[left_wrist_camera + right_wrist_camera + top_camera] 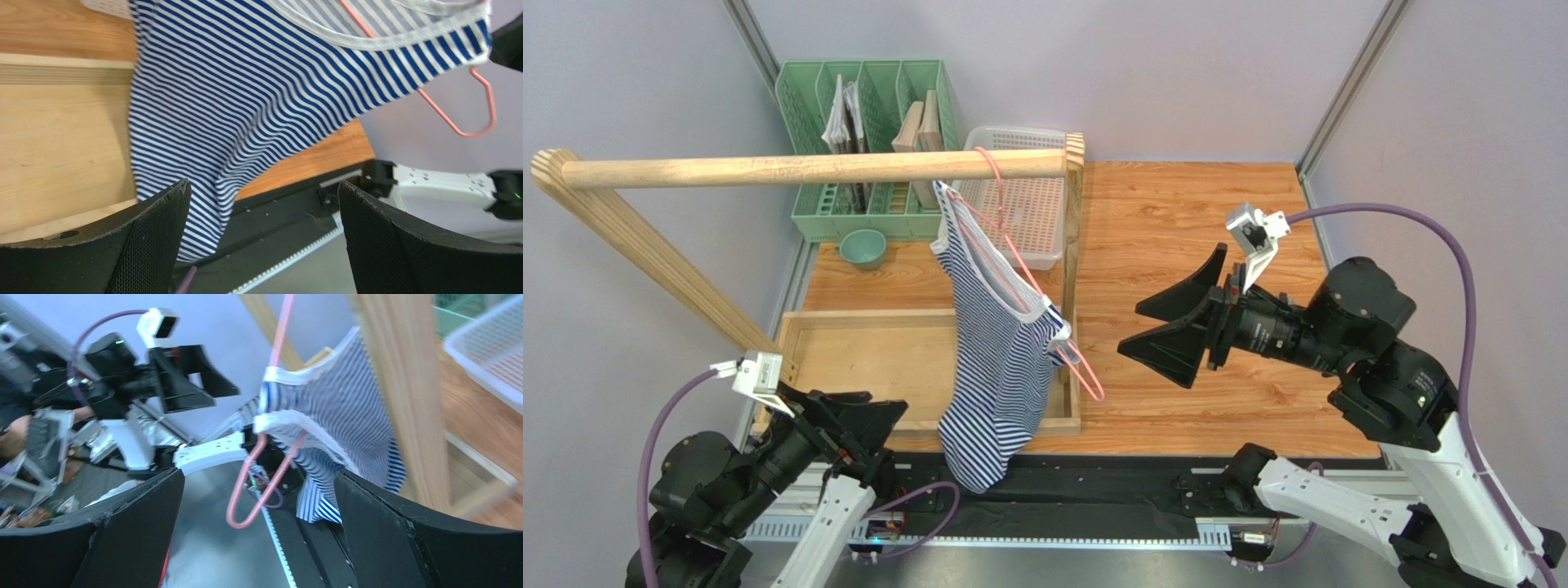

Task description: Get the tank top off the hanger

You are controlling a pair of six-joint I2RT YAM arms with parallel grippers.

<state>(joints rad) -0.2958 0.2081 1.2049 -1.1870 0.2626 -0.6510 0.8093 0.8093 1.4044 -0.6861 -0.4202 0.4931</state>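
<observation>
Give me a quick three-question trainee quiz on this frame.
1. True or false: the tank top is already off the hanger.
2. The hanger's hook hangs on: A) the wooden rail; B) the green rack; C) the white basket.
3. Fill in: both arms' jaws are ____, touching nothing.

Key: 1 false; 2 A; 3 open.

I see a wood-grain desk [1161, 208] boxed in by pale lilac-grey walls [1161, 61], with metal posts [751, 37] at the back corners. A thick wooden rail [768, 169] spans the left half. The light is soft and even.
</observation>
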